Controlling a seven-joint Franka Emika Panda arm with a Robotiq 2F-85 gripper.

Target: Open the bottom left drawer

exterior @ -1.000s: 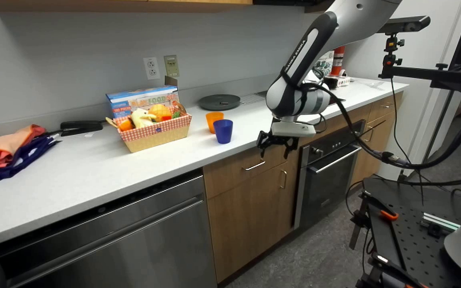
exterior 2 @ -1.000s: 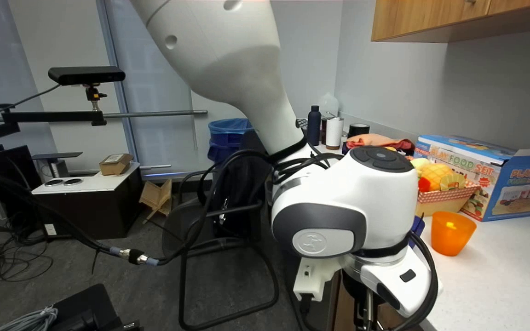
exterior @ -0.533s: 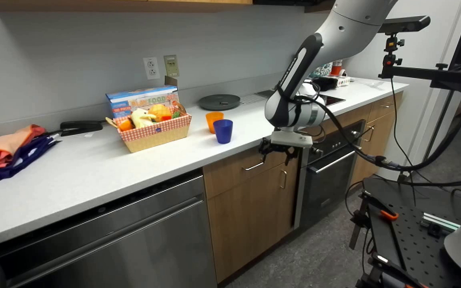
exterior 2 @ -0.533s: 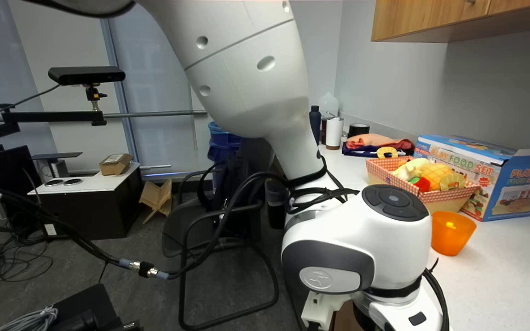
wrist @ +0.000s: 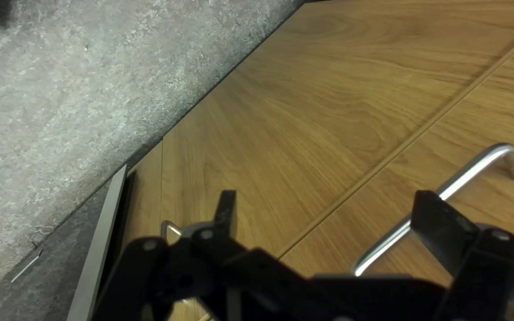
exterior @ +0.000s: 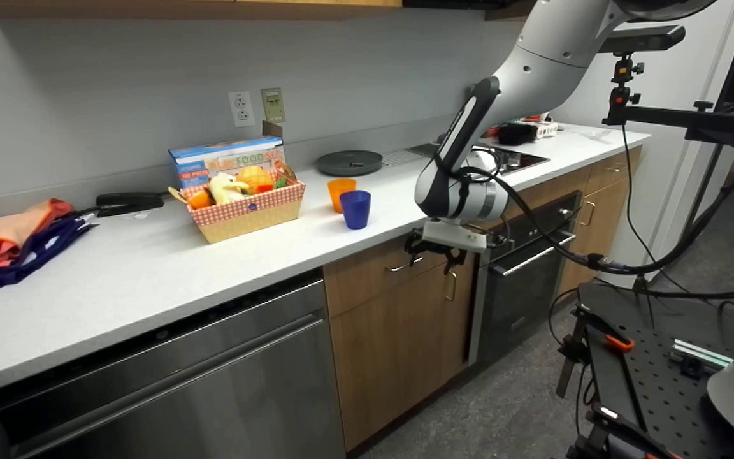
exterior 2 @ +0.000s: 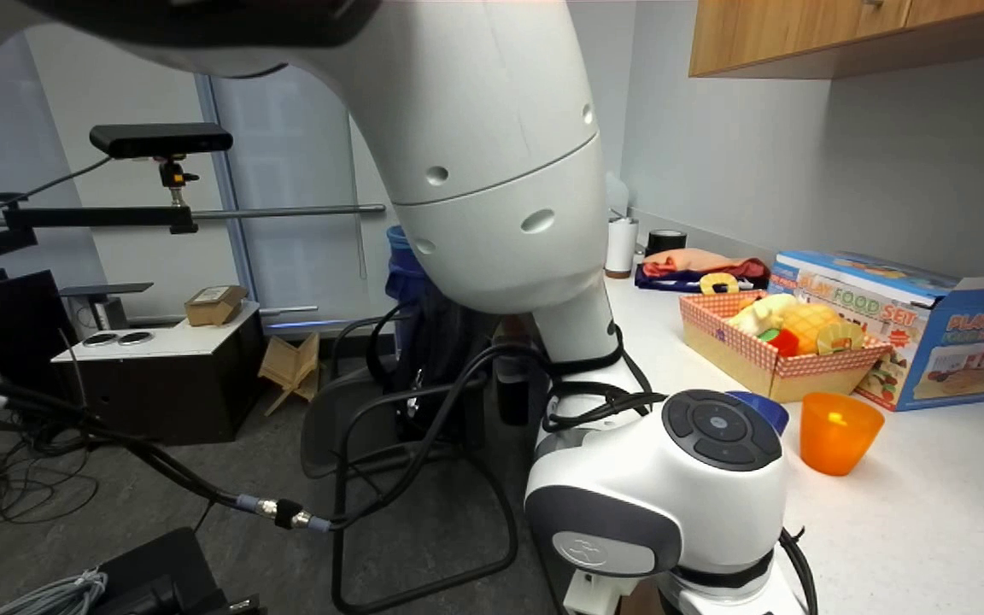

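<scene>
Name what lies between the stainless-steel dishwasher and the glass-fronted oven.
A wood-fronted drawer with a silver bar handle sits between them, above a wood cabinet door, as an exterior view shows.

In an exterior view the gripper (exterior: 432, 262) hangs, jaws apart, in front of the drawer (exterior: 370, 279), one jaw overlapping the right end of its silver handle (exterior: 397, 268) (whether they touch, I cannot tell). The drawer sits closed above the cabinet door (exterior: 399, 350). On the white counter (exterior: 150, 274), an orange cup (exterior: 339, 190) stands partly behind a blue cup (exterior: 356, 211), right of a checkered basket (exterior: 253, 220) of toy food (exterior: 254, 178).
</scene>
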